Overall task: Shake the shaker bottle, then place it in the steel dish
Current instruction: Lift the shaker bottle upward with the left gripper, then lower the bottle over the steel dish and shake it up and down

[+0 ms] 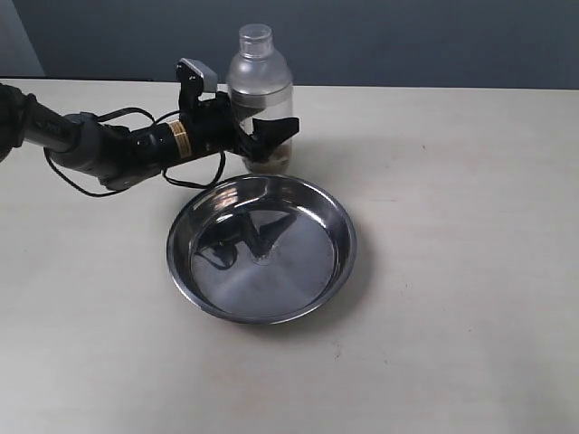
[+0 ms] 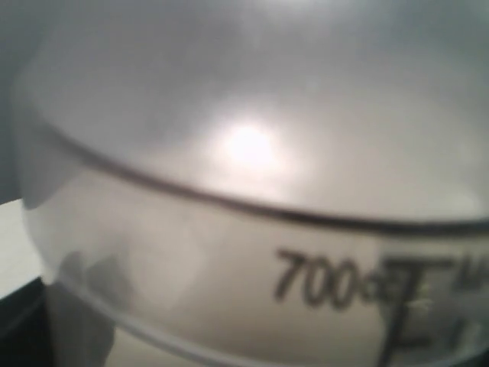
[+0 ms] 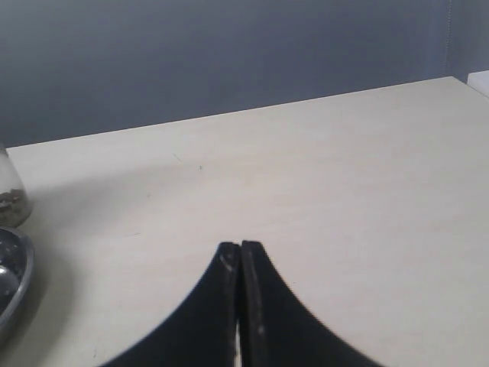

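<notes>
In the exterior view we see the shaker bottle [image 1: 261,86] standing upright on the table [image 1: 452,226], just behind the steel dish [image 1: 289,271] and outside its rim. The bottle looks empty, and its cap [image 1: 256,36] is on. The left gripper [image 1: 265,119] reaches in from the left with its jaws spread wide around the bottle's body. One dark finger crosses the front of the bottle and the other is hidden behind it. We cannot tell whether they press on the plastic or only straddle it. The dish holds nothing but reflections.

In the left wrist view the shaker bottle [image 2: 244,153] fills almost the whole picture, blurred and very close. We read a printed "700" mark [image 2: 317,279] below a dark line around its wall.

In the right wrist view we find the right gripper [image 3: 241,256] over bare table [image 3: 344,168], its two black fingertips pressed together with nothing between them. At one edge we catch a sliver of the shaker bottle [image 3: 11,191] and the rim of the steel dish [image 3: 17,275], both well apart from this claw.
</notes>
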### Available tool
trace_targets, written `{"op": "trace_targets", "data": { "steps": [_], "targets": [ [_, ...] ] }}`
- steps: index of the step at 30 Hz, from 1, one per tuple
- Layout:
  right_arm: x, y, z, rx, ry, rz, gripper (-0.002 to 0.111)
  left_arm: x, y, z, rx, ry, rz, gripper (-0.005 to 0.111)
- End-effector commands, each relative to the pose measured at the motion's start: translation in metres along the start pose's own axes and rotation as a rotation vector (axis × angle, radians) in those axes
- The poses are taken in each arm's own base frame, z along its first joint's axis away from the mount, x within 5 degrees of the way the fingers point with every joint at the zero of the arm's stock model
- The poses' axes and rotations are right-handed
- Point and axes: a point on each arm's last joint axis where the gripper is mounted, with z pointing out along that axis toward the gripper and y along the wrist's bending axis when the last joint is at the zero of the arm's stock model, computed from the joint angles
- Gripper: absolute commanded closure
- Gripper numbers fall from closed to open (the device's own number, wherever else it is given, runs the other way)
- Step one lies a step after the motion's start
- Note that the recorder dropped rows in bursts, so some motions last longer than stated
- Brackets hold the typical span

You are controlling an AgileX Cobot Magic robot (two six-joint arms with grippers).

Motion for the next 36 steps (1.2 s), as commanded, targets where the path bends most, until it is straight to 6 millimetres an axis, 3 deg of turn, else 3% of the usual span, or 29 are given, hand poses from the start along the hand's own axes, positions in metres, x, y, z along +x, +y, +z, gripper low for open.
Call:
{"op": "trace_targets", "data": {
  "steps": [1,4,6,9,12,14,15,16,19,20,22,24,26,28,30,31,32,34,35,36],
  "targets": [
    [-0.001,0.0,0.0,0.003,-0.014,-0.003,0.109,-0.026,-0.001,0.001,-0.036,0.0,0.002,0.106],
    [-0.001,0.0,0.0,0.003,-0.014,-0.003,0.109,-0.057,-0.008,0.0,-0.046,0.056,0.072,0.106],
    [-0.001,0.0,0.0,0.003,-0.014,-0.003,0.109,-0.09,-0.017,-0.004,-0.035,0.042,0.119,0.106],
    [-0.001,0.0,0.0,0.003,-0.014,-0.003,0.109,-0.153,-0.034,-0.018,-0.053,-0.036,0.16,0.106],
    [-0.001,0.0,0.0,0.003,-0.014,-0.003,0.109,-0.22,-0.065,-0.042,-0.06,-0.069,0.255,0.106],
    [-0.001,0.0,0.0,0.003,-0.014,-0.003,0.109,-0.243,-0.093,-0.058,-0.011,0.026,0.304,0.106],
    [-0.001,0.0,0.0,0.003,-0.014,-0.003,0.109,-0.239,-0.101,-0.063,0.014,0.096,0.304,0.106],
    [-0.001,0.0,0.0,0.003,-0.014,-0.003,0.109,-0.222,-0.107,-0.063,0.04,0.185,0.265,0.106],
    [-0.001,0.0,0.0,0.003,-0.014,-0.003,0.109,-0.131,-0.11,-0.055,-0.022,0.414,0.076,0.106],
    [-0.001,0.0,0.0,0.003,-0.014,-0.003,0.109,-0.117,-0.109,-0.053,-0.072,0.419,0.001,0.106],
    [-0.001,0.0,0.0,0.003,-0.014,-0.003,0.109,-0.139,-0.126,-0.053,0.019,0.247,-0.139,0.106],
    [-0.001,0.0,0.0,0.003,-0.014,-0.003,0.109,-0.193,-0.152,-0.063,0.149,0.061,-0.063,0.106],
    [-0.001,0.0,0.0,0.003,-0.014,-0.003,0.109,-0.221,-0.164,-0.073,0.041,0.069,0.065,0.106],
    [-0.001,0.0,0.0,0.003,-0.014,-0.003,0.109,-0.197,-0.169,-0.072,-0.12,0.21,0.095,0.106],
    [-0.001,0.0,0.0,0.003,-0.014,-0.003,0.109,-0.145,-0.161,-0.068,-0.285,0.374,0.05,0.106],
    [-0.001,0.0,0.0,0.003,-0.014,-0.003,0.109,-0.136,-0.163,-0.068,-0.275,0.401,0.038,0.106],
    [-0.001,0.0,0.0,0.003,-0.014,-0.003,0.109,-0.145,-0.174,-0.07,-0.203,0.383,0.082,0.106],
    [-0.001,0.0,0.0,0.003,-0.014,-0.003,0.109,-0.194,-0.198,-0.082,-0.137,0.241,0.149,0.106],
    [-0.001,0.0,0.0,0.003,-0.014,-0.003,0.109,-0.227,-0.21,-0.094,-0.173,0.145,0.198,0.106],
    [-0.001,0.0,0.0,0.003,-0.014,-0.003,0.109,-0.237,-0.213,-0.102,-0.227,0.114,0.194,0.106]
  ]
}}
